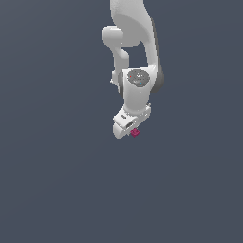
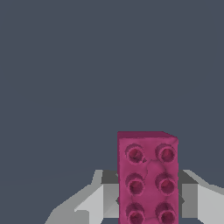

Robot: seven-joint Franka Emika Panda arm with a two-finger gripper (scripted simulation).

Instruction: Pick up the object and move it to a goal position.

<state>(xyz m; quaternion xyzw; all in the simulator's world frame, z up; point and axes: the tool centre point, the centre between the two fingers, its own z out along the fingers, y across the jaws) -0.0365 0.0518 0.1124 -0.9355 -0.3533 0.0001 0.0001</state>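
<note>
Robot arms: you have one white jointed robot arm (image 1: 137, 61) in the exterior view.
End effectors: you can count one white end effector (image 1: 127, 129) at the arm's lower end.
End effector fingers: you see two pale grey fingers (image 2: 94, 203) in the wrist view, one on each side of the block.
Blocks: you have one small magenta-pink oblong studded plastic block (image 2: 148, 179), also showing as a pink speck (image 1: 135, 133) in the exterior view.
Studs on the block: you can count six round studs, in two columns of three; the lowest pair is cut by the frame edge.
</note>
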